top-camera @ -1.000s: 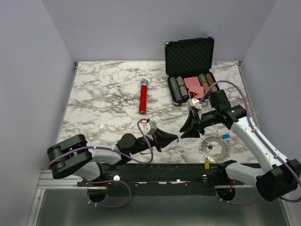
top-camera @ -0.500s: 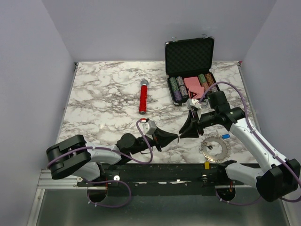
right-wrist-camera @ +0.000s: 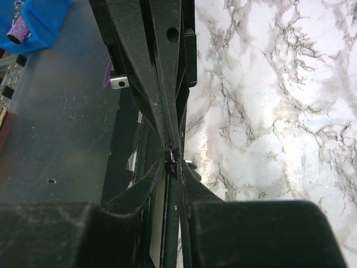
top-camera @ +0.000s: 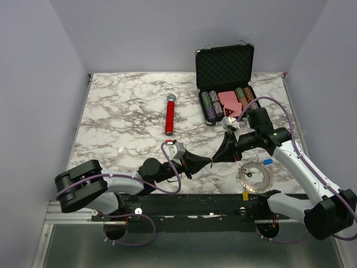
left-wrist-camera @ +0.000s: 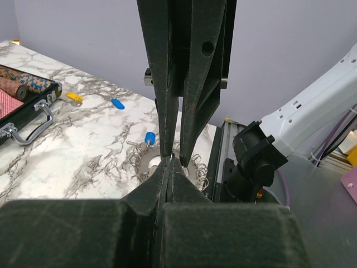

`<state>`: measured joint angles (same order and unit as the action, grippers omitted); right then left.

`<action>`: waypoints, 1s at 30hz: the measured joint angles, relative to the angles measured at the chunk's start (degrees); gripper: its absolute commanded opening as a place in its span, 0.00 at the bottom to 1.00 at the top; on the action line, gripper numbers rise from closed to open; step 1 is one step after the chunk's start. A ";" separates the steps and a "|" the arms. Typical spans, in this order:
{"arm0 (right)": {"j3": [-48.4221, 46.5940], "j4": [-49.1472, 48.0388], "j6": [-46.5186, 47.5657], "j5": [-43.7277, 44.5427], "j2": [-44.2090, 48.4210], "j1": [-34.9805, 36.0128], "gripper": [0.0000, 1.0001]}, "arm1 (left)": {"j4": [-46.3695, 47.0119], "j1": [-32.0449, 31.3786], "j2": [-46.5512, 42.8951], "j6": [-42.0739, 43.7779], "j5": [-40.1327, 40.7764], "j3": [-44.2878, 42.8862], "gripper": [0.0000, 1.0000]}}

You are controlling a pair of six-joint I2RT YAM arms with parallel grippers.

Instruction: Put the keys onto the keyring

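Your left gripper (top-camera: 209, 162) is fully closed and reaches in well above the desk (top-camera: 122, 123), tip to tip with your right gripper (top-camera: 216, 158). The right one reaches in nearly level from the right. In the left wrist view its fingers (left-wrist-camera: 192, 84) are parted by only a narrow slit, which tapers down onto the left tips. Right where the tips meet, the right wrist view shows a dark sliver (right-wrist-camera: 172, 162). It may be a key, but the view is too tight to tell, or to say which gripper has it.

The keyring (top-camera: 254, 177) lies flat on the desk near the front edge, to the right of the meeting tips and clear of your right forearm. The blue-headed key (top-camera: 268, 162) lies on the desk just beside the ring's far right rim, and neither gripper holds it.
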<state>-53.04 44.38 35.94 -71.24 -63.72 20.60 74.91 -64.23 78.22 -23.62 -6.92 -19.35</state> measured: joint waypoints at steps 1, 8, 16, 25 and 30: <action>0.00 0.00 0.00 -0.02 0.00 0.00 0.23 | 0.00 -0.02 0.00 -0.02 0.07 -0.09 0.00; 0.02 -0.17 -0.20 -0.02 0.02 0.00 0.20 | 0.02 -0.02 -0.17 0.02 0.37 -0.74 0.00; 0.00 -0.11 -0.07 -0.04 0.04 -0.04 0.00 | 0.02 -0.02 -0.33 0.04 0.55 -0.79 0.00; -3.80 6.91 6.69 2.69 0.04 -0.04 0.00 | 0.33 -0.28 -2.12 1.77 1.33 0.94 0.60; -8.44 15.63 15.82 7.87 -1.20 -0.04 0.00 | -3.13 -0.28 -10.21 6.10 0.85 4.13 0.72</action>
<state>-61.47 60.01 51.77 -63.37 -64.93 20.56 71.79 -64.51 68.01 -17.52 -6.07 -15.22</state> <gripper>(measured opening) 0.007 0.650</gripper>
